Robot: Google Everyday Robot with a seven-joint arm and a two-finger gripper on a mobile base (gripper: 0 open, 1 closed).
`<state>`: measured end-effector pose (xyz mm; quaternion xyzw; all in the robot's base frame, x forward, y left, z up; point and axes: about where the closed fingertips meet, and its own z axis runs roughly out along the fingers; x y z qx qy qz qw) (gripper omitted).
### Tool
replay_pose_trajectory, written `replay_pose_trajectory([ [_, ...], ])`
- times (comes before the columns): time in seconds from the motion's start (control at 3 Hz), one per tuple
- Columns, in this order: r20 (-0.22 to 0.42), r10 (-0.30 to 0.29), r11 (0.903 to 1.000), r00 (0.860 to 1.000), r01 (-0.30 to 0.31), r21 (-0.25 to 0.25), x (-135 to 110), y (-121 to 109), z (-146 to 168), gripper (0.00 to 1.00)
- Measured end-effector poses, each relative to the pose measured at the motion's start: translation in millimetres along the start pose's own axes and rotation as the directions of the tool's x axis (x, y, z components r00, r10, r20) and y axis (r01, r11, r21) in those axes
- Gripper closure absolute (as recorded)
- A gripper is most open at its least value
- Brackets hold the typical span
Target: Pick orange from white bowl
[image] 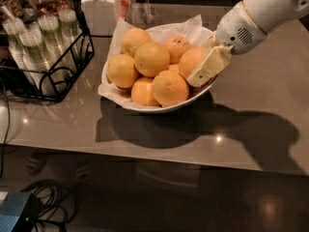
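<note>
1. On the grey counter point(270, 71) stands the white bowl point(145, 109).
2. The orange point(189, 59) lies at the bowl's right side, not yet lifted.
3. The claw point(202, 70) touches it; whether clamped cannot be told.

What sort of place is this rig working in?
Likely a break-room or café counter: a white bowl of oranges, a wire rack of lidded cups, a lidded jar. The gripper sits against the fruit at the bowl's rim.
</note>
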<state>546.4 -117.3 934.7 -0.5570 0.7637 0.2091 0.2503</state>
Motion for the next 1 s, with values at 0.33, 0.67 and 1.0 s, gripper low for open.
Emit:
replay_pose_trajectory([
  [0.33,0.045,-0.052,0.9971,0.998,0.049,0.059,-5.9,14.2,-25.3,1.00],
  [0.67,0.089,-0.139,0.9715,0.986,0.118,0.206,-14.6,53.8,-75.7,1.00],
  [1.0,0.141,-0.199,0.9203,0.970,0.135,0.367,-18.5,104.3,-123.5,1.00],
])
